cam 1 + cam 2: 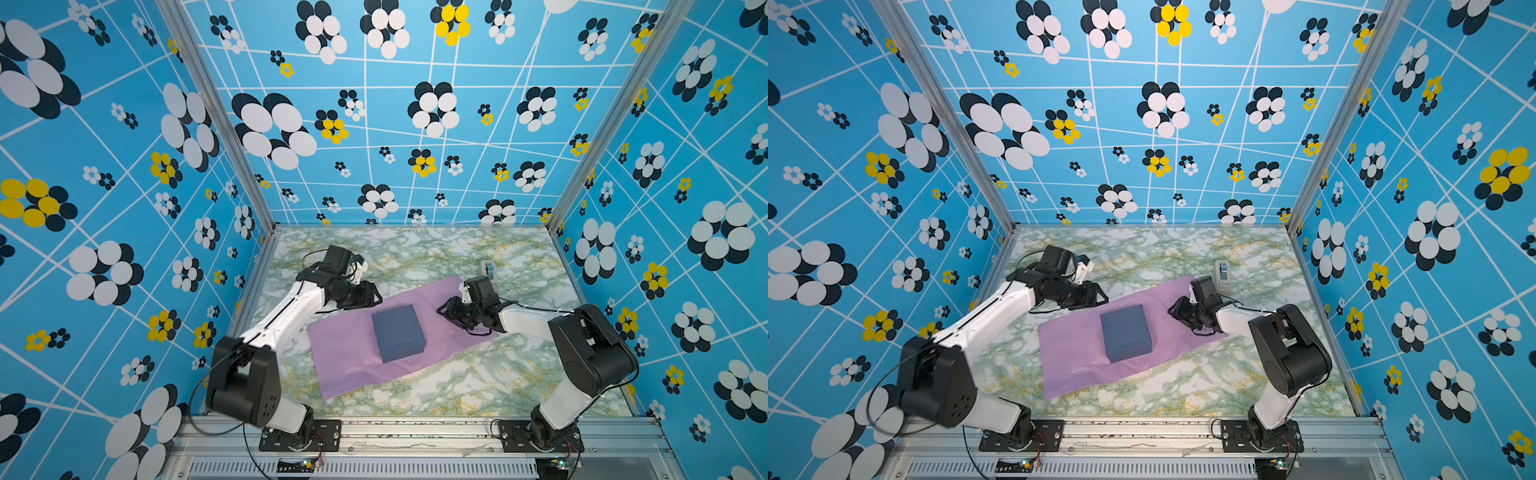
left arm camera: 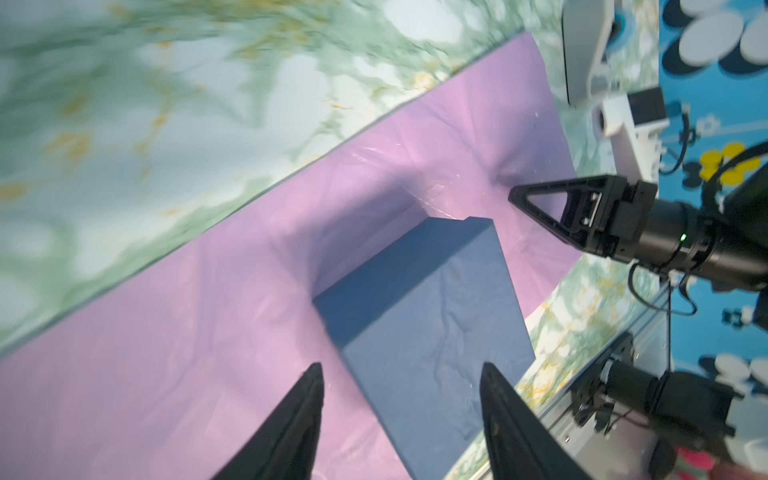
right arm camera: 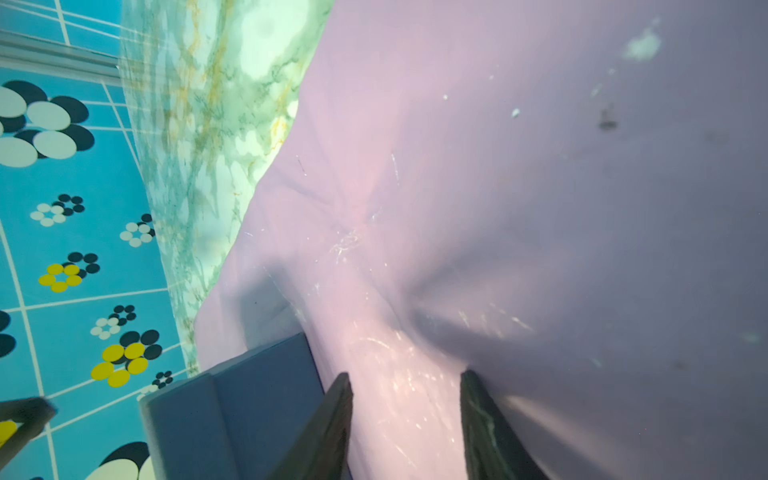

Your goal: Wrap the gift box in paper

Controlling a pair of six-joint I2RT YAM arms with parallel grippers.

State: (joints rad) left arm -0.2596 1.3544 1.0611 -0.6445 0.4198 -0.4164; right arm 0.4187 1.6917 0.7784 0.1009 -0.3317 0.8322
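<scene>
Reaching in from opposite sides, both arms bend at the elbow, forearms angled toward the middle of the marble table (image 1: 457, 386). The left gripper (image 1: 375, 297) hangs just beyond the far left corner of the gift box (image 1: 398, 338), jaws spread and empty. The right gripper (image 1: 441, 309) points at the box's right side, low over the paper (image 1: 345, 361), jaws likewise apart, gripping nothing. The box lies flat mid-sheet, slate-blue face up.
</scene>
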